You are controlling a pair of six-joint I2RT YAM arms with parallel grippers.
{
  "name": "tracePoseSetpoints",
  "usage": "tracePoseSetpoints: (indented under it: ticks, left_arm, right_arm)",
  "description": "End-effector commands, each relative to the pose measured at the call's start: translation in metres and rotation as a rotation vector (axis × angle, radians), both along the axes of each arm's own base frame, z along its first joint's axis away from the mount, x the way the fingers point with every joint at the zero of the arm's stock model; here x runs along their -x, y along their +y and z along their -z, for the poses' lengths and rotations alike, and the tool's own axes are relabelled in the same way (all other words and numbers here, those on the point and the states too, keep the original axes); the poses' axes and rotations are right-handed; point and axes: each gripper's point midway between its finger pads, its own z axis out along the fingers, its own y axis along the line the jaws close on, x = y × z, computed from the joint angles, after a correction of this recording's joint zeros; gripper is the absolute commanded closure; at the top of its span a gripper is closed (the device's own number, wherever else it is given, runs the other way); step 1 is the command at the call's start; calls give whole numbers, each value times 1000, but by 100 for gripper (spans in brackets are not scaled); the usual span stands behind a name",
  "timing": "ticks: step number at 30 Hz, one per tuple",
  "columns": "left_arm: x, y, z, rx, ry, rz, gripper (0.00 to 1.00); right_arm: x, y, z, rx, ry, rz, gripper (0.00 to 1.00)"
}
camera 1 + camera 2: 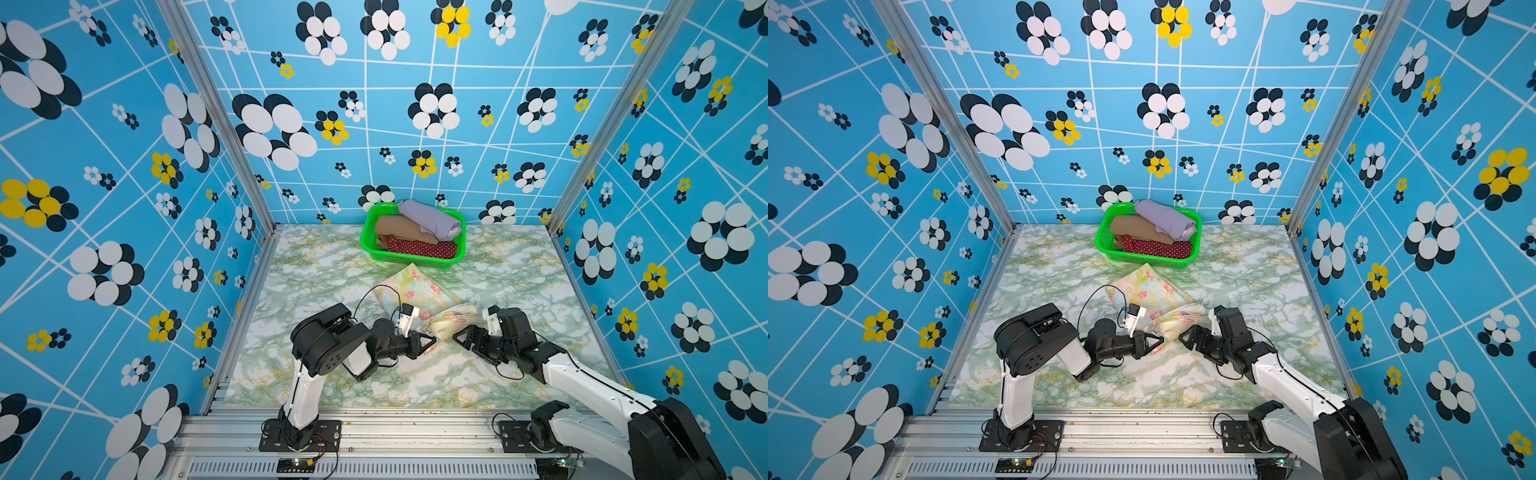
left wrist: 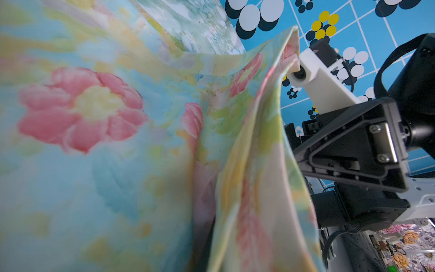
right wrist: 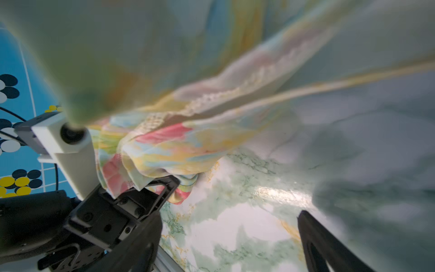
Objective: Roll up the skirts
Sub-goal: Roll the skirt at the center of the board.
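Observation:
The skirt (image 1: 415,289) (image 1: 1148,286) is pale yellow cloth with pink flowers, lying on the marble table in front of the basket in both top views. Its near end is curled up into a loose roll (image 1: 453,318). My left gripper (image 1: 430,343) (image 1: 1158,340) is shut on the roll's near left corner. The right wrist view shows the cloth (image 3: 176,146) pinched in those black jaws. In the left wrist view the skirt (image 2: 117,141) hides my own fingers. My right gripper (image 1: 459,334) (image 3: 230,235) stands open just right of the roll, with only bare table between its fingers.
A green basket (image 1: 411,261) (image 1: 1146,259) at the back of the table holds rolled lilac, tan and red dotted cloths. Patterned blue walls close in three sides. The two grippers nearly touch tip to tip. An aluminium rail runs along the front edge.

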Motion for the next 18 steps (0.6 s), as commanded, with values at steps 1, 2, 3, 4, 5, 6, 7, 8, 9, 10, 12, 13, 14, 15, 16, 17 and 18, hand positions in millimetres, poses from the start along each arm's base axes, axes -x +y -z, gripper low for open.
tracePoseSetpoints:
  ticks: [1,2,3,4,5,6,7,8,9,10,12,13,14,15,16,17,18]
  left_arm:
    - [18,-7,-9,40,24,65,99]
    - [20,-9,-7,37,28,74,98]
    - [24,-11,-5,36,33,91,98]
    - [27,-13,-2,33,39,105,98]
    - [31,-15,0,30,44,117,98]
    - [33,-16,3,26,49,126,98]
    - [34,-18,5,24,52,132,98]
    - [36,-19,7,21,56,139,97]
    - [36,-19,9,18,62,141,96]
    - [36,-18,11,15,66,140,95]
    - [37,-18,14,8,71,138,91]
    - [37,-17,13,8,70,140,83]
    - [37,-17,13,9,68,141,74]
    - [38,-17,10,15,59,148,57]
    - [38,-17,5,22,44,155,35]
    - [39,-18,-2,34,22,168,12]
    - [39,-18,-11,47,-8,178,0]
  right_arm:
    - [-17,0,4,-53,-50,102,7]
    - [-20,1,4,-61,-60,107,6]
    - [-24,3,5,-68,-69,112,6]
    - [-29,5,4,-77,-81,113,6]
    - [-32,7,4,-86,-90,113,5]
    - [-36,10,5,-98,-93,112,5]
    - [-40,13,6,-111,-92,113,6]
    - [-43,16,8,-123,-87,110,6]
    - [-46,19,12,-132,-78,108,8]
    - [-48,21,17,-136,-65,108,10]
    - [-50,23,26,-129,-48,109,17]
    - [-51,23,29,-122,-44,109,26]
    - [-51,22,33,-114,-37,111,36]
    - [-52,22,35,-99,-36,108,52]
    - [-52,20,38,-74,-26,107,71]
    - [-51,17,40,-49,-17,106,90]
    - [-52,16,36,-29,-27,99,100]
